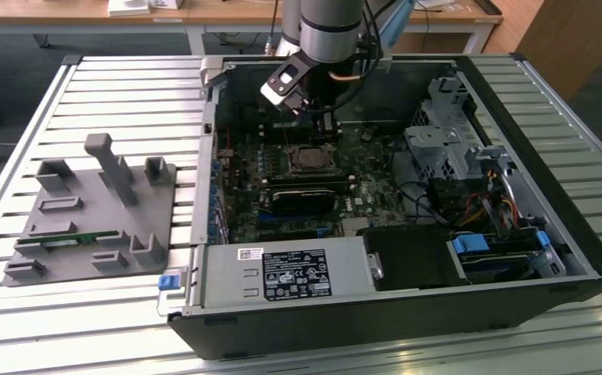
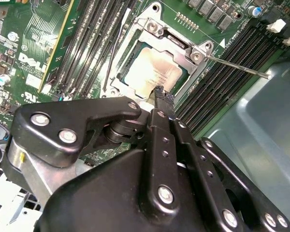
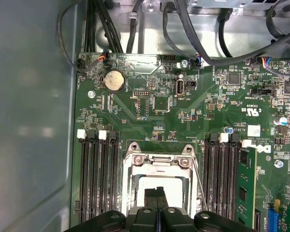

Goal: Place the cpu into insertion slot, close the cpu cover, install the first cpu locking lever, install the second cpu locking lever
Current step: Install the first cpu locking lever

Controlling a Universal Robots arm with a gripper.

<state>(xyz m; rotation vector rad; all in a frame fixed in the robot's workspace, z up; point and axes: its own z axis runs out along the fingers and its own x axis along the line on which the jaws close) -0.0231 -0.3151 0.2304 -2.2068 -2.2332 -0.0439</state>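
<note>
gripper (image 2: 160,95) pressed together, empty, likely to serve as one narrow pusher; tip above cover (image 2: 130,53), shut over seated cpu (image 2: 157,72).

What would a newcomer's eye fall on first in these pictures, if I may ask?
First, the shut black gripper, poised at the edge of the pale silvery square cpu seated beneath its silver metal frame cover. Then the open black computer case on the slatted metal table, grey parts fixture at the exterior view's left.
</note>
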